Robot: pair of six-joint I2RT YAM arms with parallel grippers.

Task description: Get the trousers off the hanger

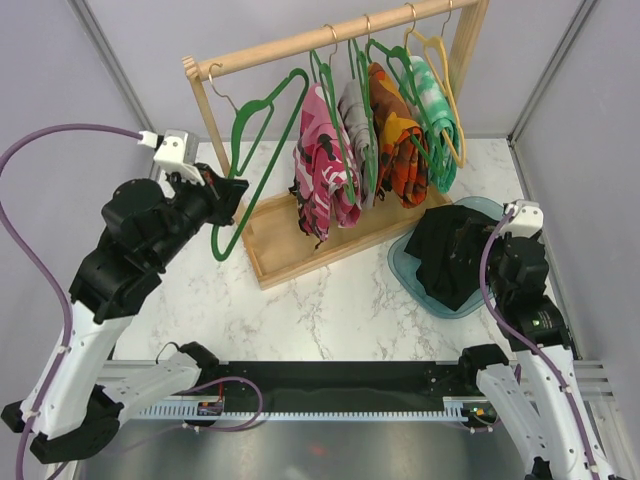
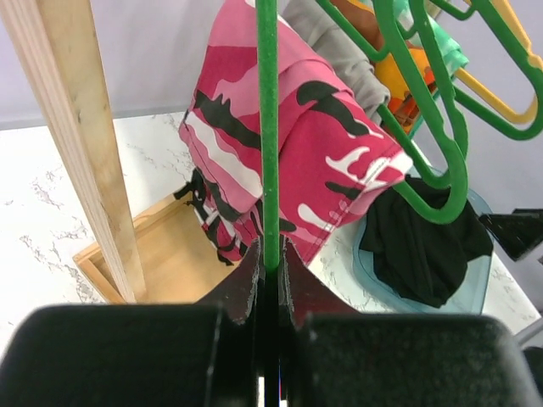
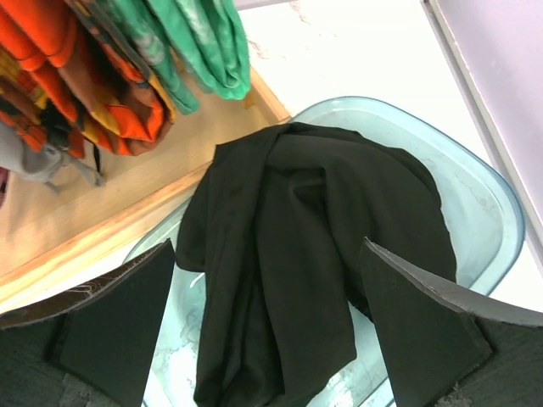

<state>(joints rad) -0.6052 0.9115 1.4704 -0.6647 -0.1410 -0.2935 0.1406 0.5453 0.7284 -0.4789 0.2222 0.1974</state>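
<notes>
A white marbled table [image 1: 330,310] runs between plain grey walls, with a wooden rack [image 2: 76,127] standing at its back.

The left gripper [image 2: 270,263] has its jaws pressed together on the thin bar of an empty green hanger [image 2: 268,127], which rises straight up from the pinch in the wrist view. The right gripper [image 3: 265,254] stands with its jaws wide apart and nothing between them. It hovers directly above the black trousers [image 3: 288,220], which lie crumpled in a clear blue bin [image 3: 484,195] beside the rack's base.

4 pairs hang folded over their hangers, long axis vertical: the camouflage trousers [image 2: 322,161] just beyond the held bar and to its right, then the grey trousers [image 1: 352,110], the orange-patterned trousers [image 3: 102,93] and the green-white trousers [image 3: 204,42] at the rack's right end.

The black pair looks done. For the next one, the left arm sits nearer the camouflage pair (though its jaws are occupied), while the free right arm is nearer the green-white end and would reach up and left from the bin.
</notes>
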